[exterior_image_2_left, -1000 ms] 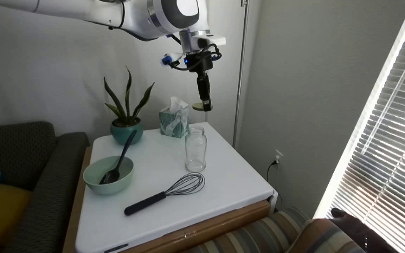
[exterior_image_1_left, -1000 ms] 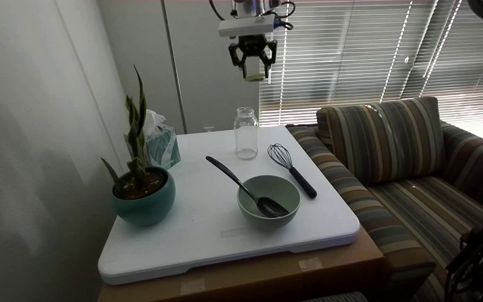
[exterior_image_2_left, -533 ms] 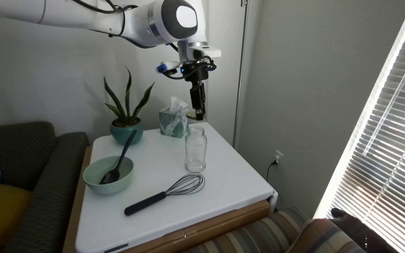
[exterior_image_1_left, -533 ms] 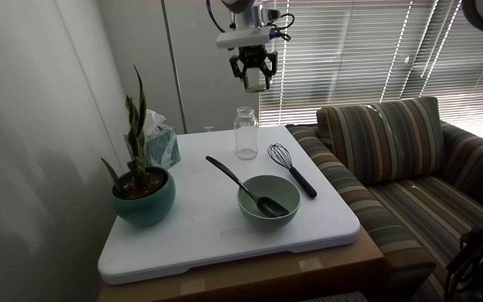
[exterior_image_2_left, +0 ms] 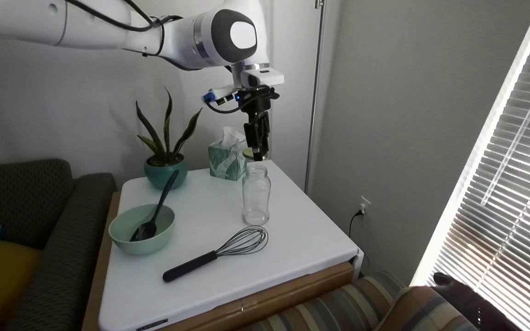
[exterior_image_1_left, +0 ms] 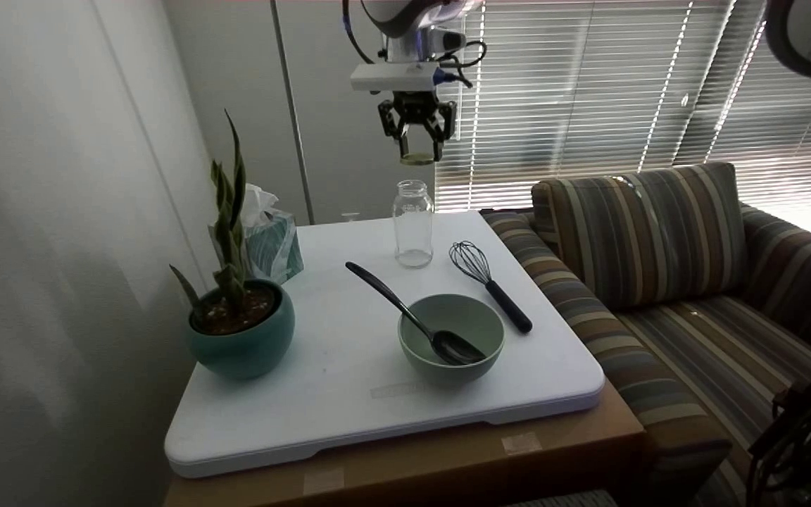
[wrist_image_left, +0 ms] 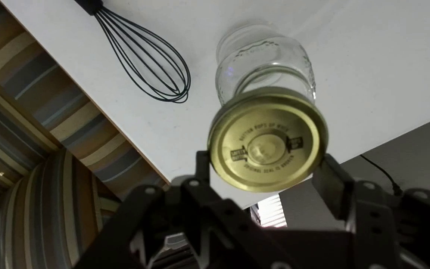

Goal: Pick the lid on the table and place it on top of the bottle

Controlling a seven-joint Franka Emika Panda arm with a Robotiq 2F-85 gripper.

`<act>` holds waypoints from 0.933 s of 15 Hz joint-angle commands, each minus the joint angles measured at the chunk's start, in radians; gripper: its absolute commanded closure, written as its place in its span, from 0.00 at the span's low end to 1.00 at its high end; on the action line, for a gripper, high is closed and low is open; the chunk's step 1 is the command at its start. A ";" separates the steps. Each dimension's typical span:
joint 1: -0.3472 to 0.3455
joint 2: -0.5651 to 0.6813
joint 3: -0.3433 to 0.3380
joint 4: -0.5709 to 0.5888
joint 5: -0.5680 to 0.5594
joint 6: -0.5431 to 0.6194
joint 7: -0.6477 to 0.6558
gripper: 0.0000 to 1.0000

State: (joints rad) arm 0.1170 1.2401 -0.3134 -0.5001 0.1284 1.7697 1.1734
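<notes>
The lid is a round gold metal jar lid (wrist_image_left: 267, 149) with dark print around a central button. My gripper (wrist_image_left: 266, 166) is shut on its rim, one finger on each side. The gripper also shows in both exterior views (exterior_image_1_left: 420, 155) (exterior_image_2_left: 258, 155); the lid (exterior_image_1_left: 417, 160) is roughly level at its fingertips, partly hidden behind a finger in an exterior view (exterior_image_2_left: 248, 153). The clear glass bottle (exterior_image_1_left: 412, 229) stands upright and uncapped on the table, also in an exterior view (exterior_image_2_left: 256, 197). The lid is above its mouth with a gap. In the wrist view the lid overlaps the bottle (wrist_image_left: 263, 56).
A whisk (exterior_image_2_left: 216, 255) lies beside the bottle on the white table (exterior_image_1_left: 307, 415). A green bowl (exterior_image_1_left: 451, 317) with a black spoon (exterior_image_1_left: 405, 310) is on the table. A tissue box (exterior_image_2_left: 226, 161) and a potted plant (exterior_image_1_left: 240, 345) stand along the wall side. A striped armchair (exterior_image_1_left: 645, 239) adjoins the table.
My gripper has come down with the lid and shifted slightly left in both exterior views. The lid is now closer above the bottle's mouth. The bottle and other table objects have not moved.
</notes>
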 commanded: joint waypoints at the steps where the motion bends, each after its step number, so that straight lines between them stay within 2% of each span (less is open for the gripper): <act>1: -0.023 0.038 0.011 0.033 0.016 0.046 0.030 0.55; 14: -0.017 0.077 0.035 0.035 0.021 0.086 0.028 0.55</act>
State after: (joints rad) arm 0.1113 1.2948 -0.2944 -0.4949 0.1367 1.8354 1.2094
